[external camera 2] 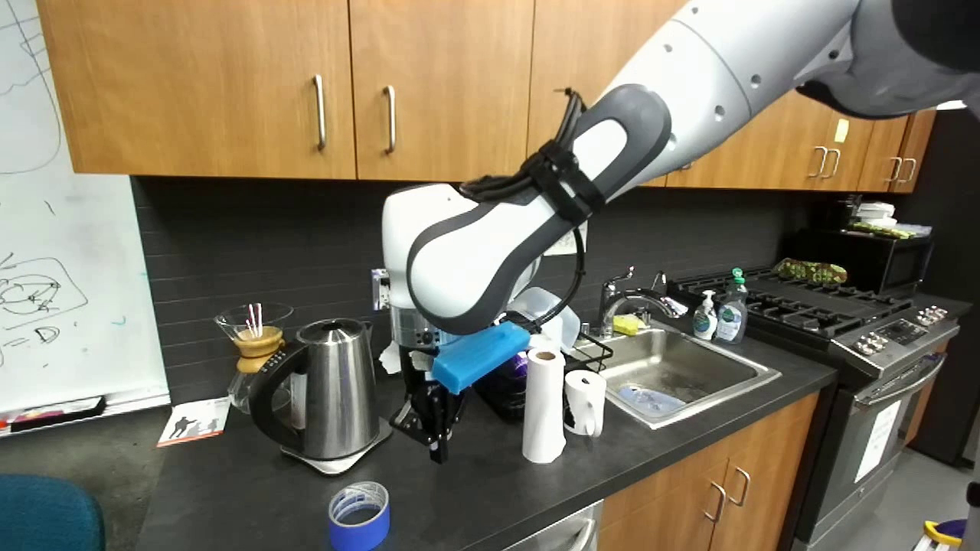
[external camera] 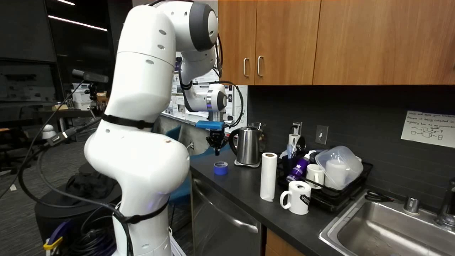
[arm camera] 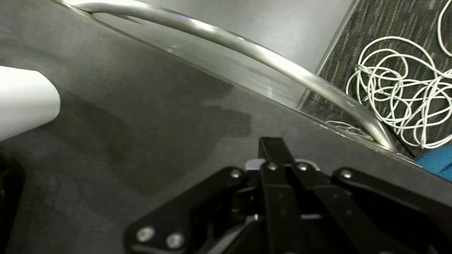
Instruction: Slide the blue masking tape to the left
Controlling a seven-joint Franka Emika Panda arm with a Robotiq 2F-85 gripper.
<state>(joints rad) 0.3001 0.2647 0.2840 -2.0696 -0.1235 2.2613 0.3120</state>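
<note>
The blue masking tape (external camera: pixel 220 170) is a low blue ring lying flat on the dark counter, in front of the steel kettle. It also shows at the bottom of an exterior view (external camera 2: pixel 360 532). My gripper (external camera: pixel 217 152) points down above the counter, apart from the tape. In an exterior view the gripper (external camera 2: pixel 439 453) is to the right of the tape and farther back. In the wrist view the gripper's fingers (arm camera: pixel 276 151) are together with nothing seen between them. Pale curved edges show behind the fingers there; I cannot tell whether they belong to the tape.
The steel kettle (external camera 2: pixel 337 398) stands close to the tape and gripper. The white paper-towel roll (external camera: pixel 268 177) and a white mug (external camera: pixel 298 197) stand farther along, before the dish rack (external camera: pixel 332 202) and sink (external camera: pixel 355 217). The counter's front edge runs above the dishwasher handle (arm camera: pixel 247 46).
</note>
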